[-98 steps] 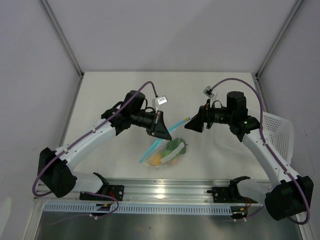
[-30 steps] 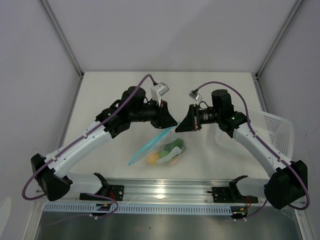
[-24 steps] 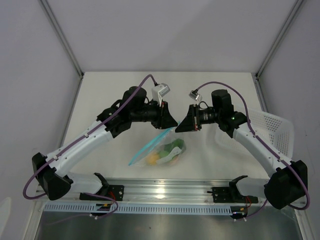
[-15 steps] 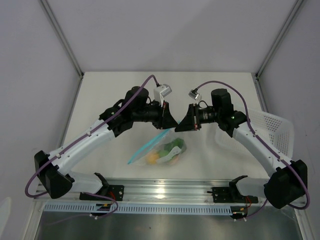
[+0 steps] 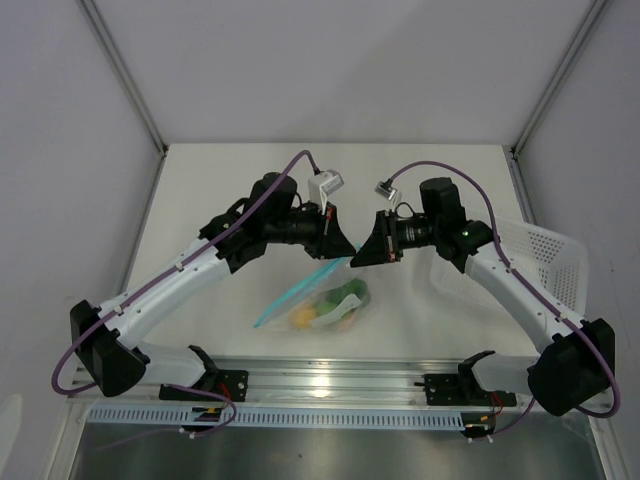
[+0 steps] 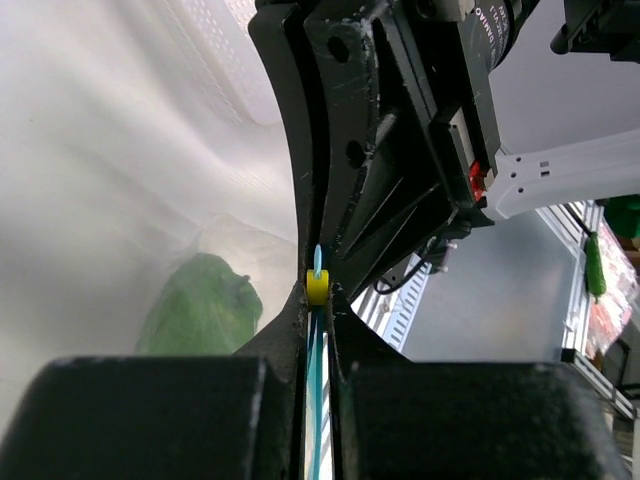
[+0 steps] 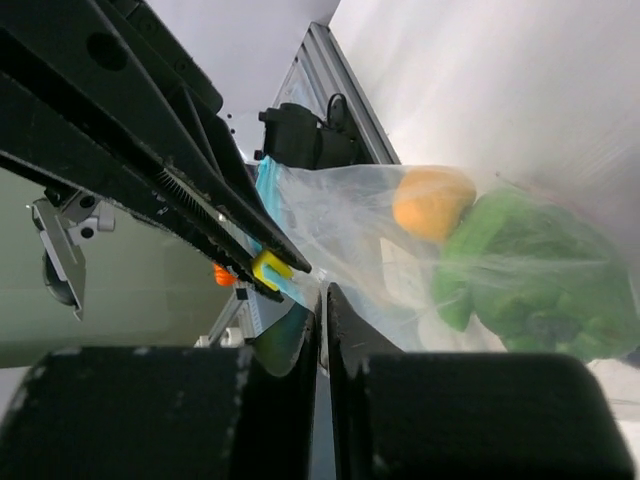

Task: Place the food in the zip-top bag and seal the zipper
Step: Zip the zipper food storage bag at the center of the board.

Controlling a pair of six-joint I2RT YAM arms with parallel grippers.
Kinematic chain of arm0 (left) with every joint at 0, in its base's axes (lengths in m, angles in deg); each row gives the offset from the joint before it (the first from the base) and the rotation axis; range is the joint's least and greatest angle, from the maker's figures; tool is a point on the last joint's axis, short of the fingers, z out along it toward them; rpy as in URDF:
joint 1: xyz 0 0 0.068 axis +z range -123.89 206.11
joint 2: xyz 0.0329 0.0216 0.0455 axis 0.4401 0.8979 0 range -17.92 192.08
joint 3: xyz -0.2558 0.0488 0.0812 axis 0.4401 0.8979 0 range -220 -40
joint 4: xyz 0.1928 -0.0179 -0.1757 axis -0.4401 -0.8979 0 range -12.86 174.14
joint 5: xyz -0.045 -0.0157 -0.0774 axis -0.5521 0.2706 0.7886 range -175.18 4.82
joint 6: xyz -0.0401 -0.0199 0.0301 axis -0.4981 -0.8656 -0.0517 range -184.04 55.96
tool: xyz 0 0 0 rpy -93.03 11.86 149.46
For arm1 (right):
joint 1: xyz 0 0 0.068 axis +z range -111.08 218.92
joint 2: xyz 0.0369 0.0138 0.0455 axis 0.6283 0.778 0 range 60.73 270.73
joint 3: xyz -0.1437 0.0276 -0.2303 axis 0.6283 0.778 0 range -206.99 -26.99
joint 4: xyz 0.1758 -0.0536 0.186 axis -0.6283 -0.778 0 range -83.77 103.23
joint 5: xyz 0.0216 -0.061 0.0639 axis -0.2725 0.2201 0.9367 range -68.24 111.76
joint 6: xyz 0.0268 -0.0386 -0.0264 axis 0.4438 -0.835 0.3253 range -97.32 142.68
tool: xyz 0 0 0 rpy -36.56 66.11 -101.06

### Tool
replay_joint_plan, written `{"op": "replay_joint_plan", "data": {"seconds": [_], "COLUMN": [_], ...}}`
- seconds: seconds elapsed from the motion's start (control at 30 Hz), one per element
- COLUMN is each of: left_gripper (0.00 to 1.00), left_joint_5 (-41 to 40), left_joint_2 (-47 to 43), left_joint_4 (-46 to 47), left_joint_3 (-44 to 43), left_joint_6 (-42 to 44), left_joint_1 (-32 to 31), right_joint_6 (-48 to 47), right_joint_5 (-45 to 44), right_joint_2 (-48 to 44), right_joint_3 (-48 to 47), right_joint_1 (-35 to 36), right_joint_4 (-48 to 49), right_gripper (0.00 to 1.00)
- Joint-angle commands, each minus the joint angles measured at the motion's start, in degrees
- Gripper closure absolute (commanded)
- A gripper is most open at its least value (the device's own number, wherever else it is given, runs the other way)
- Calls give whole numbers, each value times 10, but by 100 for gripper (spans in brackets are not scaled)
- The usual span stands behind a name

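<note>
Pale walls close in a white table, where the left arm and right arm lean over the middle until their tips almost meet. Off at the right edge sits a white basket, well apart from the work.

Between the arms and the near rail is the clear bag. It is lifted at its far right corner and sags toward the near left, with the food low inside it. A green piece and an orange one show plainly; the rest I can't sort out.

The left gripper is pinched tight on the blue zipper, with barely a slit between its jaws. The right gripper is closed too, its tips at the bag's corner just past the small yellow slider, which sits in the left gripper's jaws.

What matters is the line of the zipper. From that held corner it runs toward the near left, down the left arm's side. To my eye, any sealing stroke has to follow that diagonal while the right gripper anchors the far end. I can't tell how much is already sealed.
</note>
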Motion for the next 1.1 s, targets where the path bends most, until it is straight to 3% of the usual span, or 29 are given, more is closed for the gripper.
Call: {"op": "replay_joint_plan", "data": {"seconds": [0.0,0.17,0.33,0.43,0.47,0.7,0.83,1.07], "left_gripper": [100,100,99,99,99,99,99,99], "left_joint_5": [45,84,102,108,111,100,63,32], "left_joint_2": [-13,-10,-7,-5,-5,-5,-10,-20], "left_joint_4": [35,42,39,34,35,-1,-35,-65], "left_joint_3": [6,15,17,19,18,20,25,27], "left_joint_6": [0,-1,-2,-1,-1,9,21,30], "left_joint_1": [12,15,15,17,17,20,21,21], "right_joint_6": [-70,-92,-99,-97,-95,8,138,181], "right_joint_5": [5,24,44,53,51,7,-7,-14], "right_joint_2": [-7,-8,-5,-4,-4,-18,-39,-50], "right_joint_3": [-25,-23,-24,-22,-22,19,65,75], "right_joint_1": [5,5,5,3,3,-4,-12,-20], "right_joint_4": [-33,-17,11,29,32,137,243,270], "right_gripper": [87,71,71,97,100,100,100,100]}}
